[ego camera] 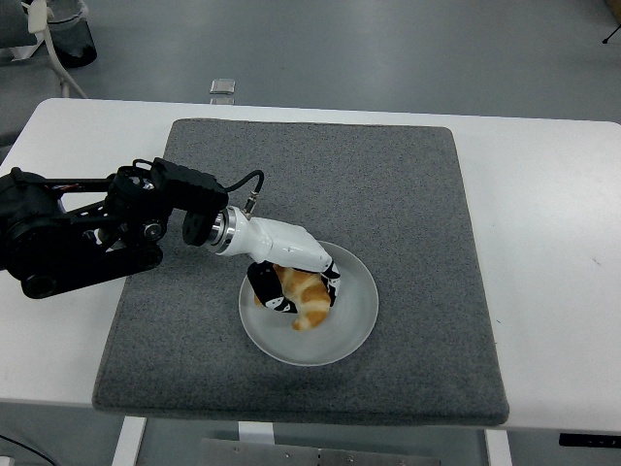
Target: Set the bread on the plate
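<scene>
Reaching in from the left edge over the grey mat (388,194), the left hand (291,277) has its fingers clamped around the bread (309,296), a golden croissant. The bread sits over the left part of the round plate (354,316), which lies on the near middle of the mat, on the white counter (553,223).

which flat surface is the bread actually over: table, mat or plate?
The plate: the bread, held in the left hand, sits inside its rim. The grey mat and white table lie beneath.
</scene>
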Available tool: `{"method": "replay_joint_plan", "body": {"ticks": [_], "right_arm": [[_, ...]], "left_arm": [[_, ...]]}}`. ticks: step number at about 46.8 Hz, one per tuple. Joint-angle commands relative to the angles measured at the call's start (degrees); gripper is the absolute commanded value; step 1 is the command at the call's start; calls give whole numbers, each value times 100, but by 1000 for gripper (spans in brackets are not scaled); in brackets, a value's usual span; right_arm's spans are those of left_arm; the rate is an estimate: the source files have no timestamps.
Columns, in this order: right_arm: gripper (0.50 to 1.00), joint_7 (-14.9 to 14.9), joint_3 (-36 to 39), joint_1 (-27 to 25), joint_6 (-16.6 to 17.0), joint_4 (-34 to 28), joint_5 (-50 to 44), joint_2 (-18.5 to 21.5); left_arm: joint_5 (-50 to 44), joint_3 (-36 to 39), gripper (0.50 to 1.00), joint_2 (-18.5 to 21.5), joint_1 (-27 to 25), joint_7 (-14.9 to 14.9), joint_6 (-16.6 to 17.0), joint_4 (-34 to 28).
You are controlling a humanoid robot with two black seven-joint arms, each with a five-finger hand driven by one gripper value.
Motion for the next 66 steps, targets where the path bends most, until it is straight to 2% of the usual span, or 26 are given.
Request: {"method": "replay_joint_plan", "body": {"ticks": [1, 5, 10, 12, 30, 43, 57, 66], "right_arm": [[930, -1, 0, 0, -1, 0, 0, 0], [932, 0, 0, 0, -1, 0, 0, 0], [932, -1, 0, 0, -1, 9, 0, 0], [932, -1, 0, 0, 8, 0, 0, 0], [930, -1, 0, 0, -1, 0, 0, 0], [930, -1, 0, 0, -1, 0, 0, 0], [930, -1, 0, 0, 8, 0, 0, 0], [930, -1, 0, 0, -1, 9, 0, 0]], "left_arm": [[-17, -8, 782, -15, 62, 0, -2, 2], [-26, -17, 891, -6, 71, 0, 7, 2], [-43, -25, 949, -6, 71, 0, 24, 2], [-70, -25, 988, -6, 71, 0, 33, 2], [-412, -131, 994, 3, -43, -9, 42, -51], [-852, -535, 994, 20, -157, -9, -11, -60], [-2134, -948, 994, 108, -210, -9, 51, 19], [-3329, -1150, 994, 187, -210, -9, 51, 379]]}}
